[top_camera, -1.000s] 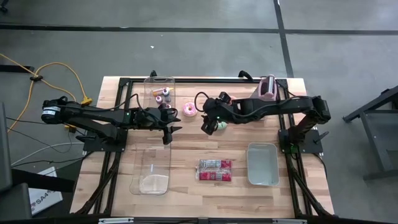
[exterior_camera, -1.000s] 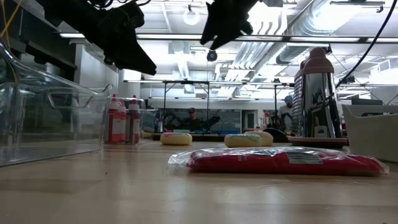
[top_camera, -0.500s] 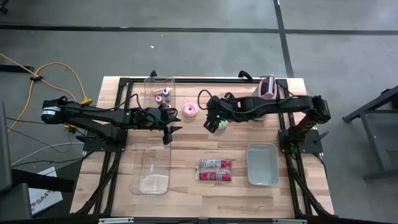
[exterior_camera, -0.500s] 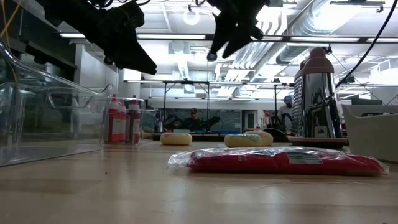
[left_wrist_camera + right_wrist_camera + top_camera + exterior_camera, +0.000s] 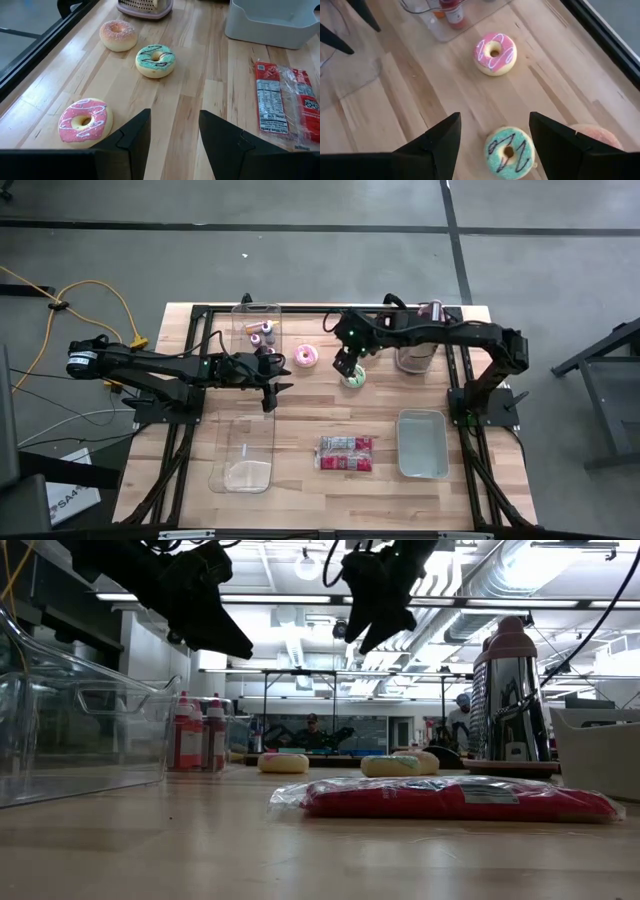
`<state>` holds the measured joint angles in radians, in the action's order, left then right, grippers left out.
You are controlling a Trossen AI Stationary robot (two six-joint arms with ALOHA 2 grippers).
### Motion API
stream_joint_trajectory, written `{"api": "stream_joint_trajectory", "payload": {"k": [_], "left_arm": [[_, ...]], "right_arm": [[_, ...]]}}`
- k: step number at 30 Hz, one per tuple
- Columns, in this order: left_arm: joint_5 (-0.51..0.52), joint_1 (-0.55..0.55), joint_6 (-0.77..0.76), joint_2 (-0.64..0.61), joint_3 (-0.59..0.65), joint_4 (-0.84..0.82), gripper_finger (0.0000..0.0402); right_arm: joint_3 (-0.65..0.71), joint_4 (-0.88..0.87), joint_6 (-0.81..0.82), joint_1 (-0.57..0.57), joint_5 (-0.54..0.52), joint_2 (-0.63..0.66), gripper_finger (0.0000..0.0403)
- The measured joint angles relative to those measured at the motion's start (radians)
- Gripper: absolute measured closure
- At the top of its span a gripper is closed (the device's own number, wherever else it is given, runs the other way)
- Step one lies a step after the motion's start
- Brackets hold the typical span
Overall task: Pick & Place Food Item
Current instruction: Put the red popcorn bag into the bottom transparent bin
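Three doughnuts lie flat on the wooden table: a pink-iced one [image 5: 305, 358] [image 5: 494, 52], a green-iced one [image 5: 353, 379] [image 5: 509, 151] and a sugared peach one [image 5: 118, 35] [image 5: 592, 137]. My right gripper [image 5: 346, 367] [image 5: 494, 125] hangs open above the green doughnut and slants down at it. In the right wrist view the doughnut shows between the fingers, untouched. My left gripper [image 5: 272, 387] [image 5: 172, 135] waits open in the air to the left of the doughnuts, with nothing between its fingers.
A red snack packet [image 5: 345, 453] lies near the front edge, with a white tray [image 5: 422, 443] to its right. A clear bin [image 5: 243, 450] stands front left. A clear box with small bottles [image 5: 257, 330] is at the back. A metal grater [image 5: 510, 690] stands at the back right.
My right arm has swung toward the table's far edge. Its gripper has shifted a little to the right, over the green doughnut, and now points down more steeply. Its fingers have stayed open. No object has moved.
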<state>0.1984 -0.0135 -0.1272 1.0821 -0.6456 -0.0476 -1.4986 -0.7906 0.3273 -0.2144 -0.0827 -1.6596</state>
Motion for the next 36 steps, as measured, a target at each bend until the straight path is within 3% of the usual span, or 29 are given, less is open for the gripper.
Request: {"api": "stream_joint_trajectory", "payload": {"k": [12, 21, 31, 36], "left_arm": [[0.0, 0.0, 0.0, 0.0, 0.0, 0.0, 0.024], [0.0, 0.0, 0.0, 0.0, 0.0, 0.001, 0.024], [0.0, 0.0, 0.0, 0.0, 0.0, 0.004, 0.024], [0.0, 0.0, 0.0, 0.0, 0.0, 0.004, 0.024]], "right_arm": [[0.0, -0.016, -0.067, -0.011, 0.037, -0.02, 0.0179], [0.0, -0.101, -0.037, -0.008, 0.253, -0.044, 0.0179], [0.001, -0.175, -0.036, 0.009, 0.456, -0.161, 0.0179], [0.002, -0.229, -0.028, 0.047, 0.477, -0.202, 0.0179]]}}
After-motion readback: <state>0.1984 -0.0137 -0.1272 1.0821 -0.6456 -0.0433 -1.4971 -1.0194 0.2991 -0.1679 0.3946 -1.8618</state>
